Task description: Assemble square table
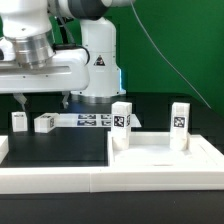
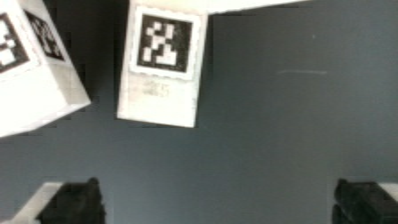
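Plastic like this looks light, stiff and somewhat slippery, so the small white tagged block leg [image 2: 160,65], lying below and just ahead of the fingers [image 2: 71,200], is best pinched across its flat long sides. A second such leg [image 2: 27,70] lies just beside it. The fingers stand fully apart, holding and touching nothing. The white square tray-like plastic top [image 1: 150,150], with two upright legs [image 1: 122,117] at it, sits well apart from the fingers.
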{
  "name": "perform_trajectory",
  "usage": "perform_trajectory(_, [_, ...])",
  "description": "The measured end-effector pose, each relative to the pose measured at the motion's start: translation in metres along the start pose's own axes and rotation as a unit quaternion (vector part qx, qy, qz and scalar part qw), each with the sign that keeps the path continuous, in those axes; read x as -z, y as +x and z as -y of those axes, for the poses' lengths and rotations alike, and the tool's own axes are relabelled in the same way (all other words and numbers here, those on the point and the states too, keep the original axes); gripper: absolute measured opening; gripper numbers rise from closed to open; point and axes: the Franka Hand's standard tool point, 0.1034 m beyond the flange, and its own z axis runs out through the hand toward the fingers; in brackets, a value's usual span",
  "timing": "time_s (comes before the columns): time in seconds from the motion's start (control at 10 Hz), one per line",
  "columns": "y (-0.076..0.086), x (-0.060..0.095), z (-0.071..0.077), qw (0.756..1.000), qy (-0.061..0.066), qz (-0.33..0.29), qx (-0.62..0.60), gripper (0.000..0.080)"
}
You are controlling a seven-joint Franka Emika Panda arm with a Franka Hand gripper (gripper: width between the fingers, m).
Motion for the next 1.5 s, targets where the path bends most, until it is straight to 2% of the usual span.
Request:
perform_trajectory(0.3, [0.001, -0.006, 0.001, 0.998, 0.0, 0.058, 0.009, 0.0649])
perform_trajectory(0.5, [-0.002, -0.013, -0.006, 0.991, -0.005, 0.131, 0.004, 0.0649])
perform_trajectory(0.7, [0.0, -0.014, -0.005, 0.988, -0.003, 0.156, 0.005, 0.0649])
perform_trajectory(0.9, [0.0, -0.018, -0.013, 0.987, -0.009, 0.157, -0.029, 0.0649])
perform_trajectory(1.1, [0.0, -0.025, -0.019, 0.982, -0.021, 0.172, -0.074, 0.0649])
perform_trajectory(1.5, [-0.001, -0.027, -0.023, 0.982, -0.02, 0.172, -0.073, 0.0649])
